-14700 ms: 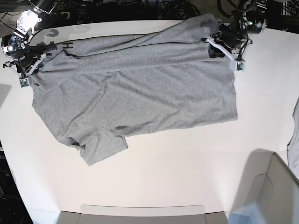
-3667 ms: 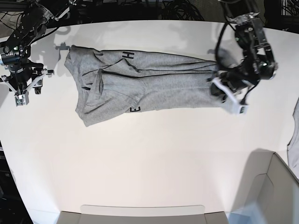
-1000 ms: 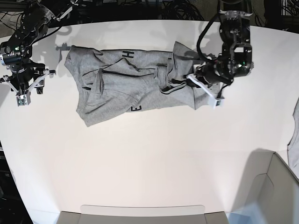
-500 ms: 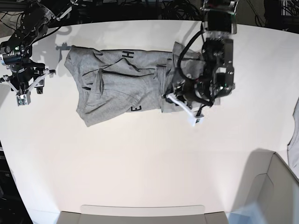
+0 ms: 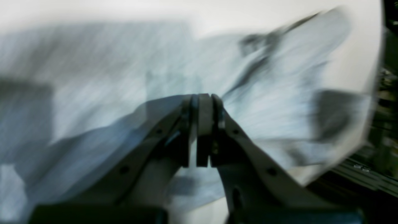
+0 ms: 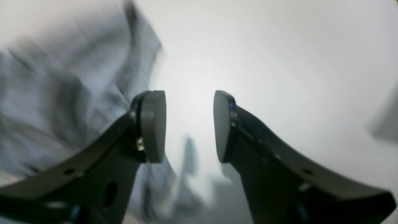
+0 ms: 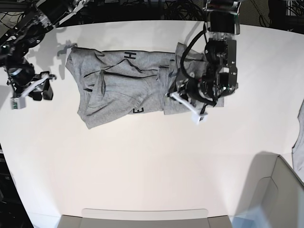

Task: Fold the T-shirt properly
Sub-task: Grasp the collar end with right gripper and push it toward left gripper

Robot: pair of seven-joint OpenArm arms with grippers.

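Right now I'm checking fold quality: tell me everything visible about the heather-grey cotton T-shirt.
The heather-grey cotton T-shirt lies on the white table as a long, creased band, its right end doubled back leftward. Black block letters show at two folded edges. The left gripper, its jaws closed, pinches that doubled end. The right gripper, open, sits apart from the cloth, off its left end.

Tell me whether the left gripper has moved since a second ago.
Yes. In the base view the left gripper, shut on the T-shirt, has travelled toward the black lettering, dragging the hem end over the shirt.
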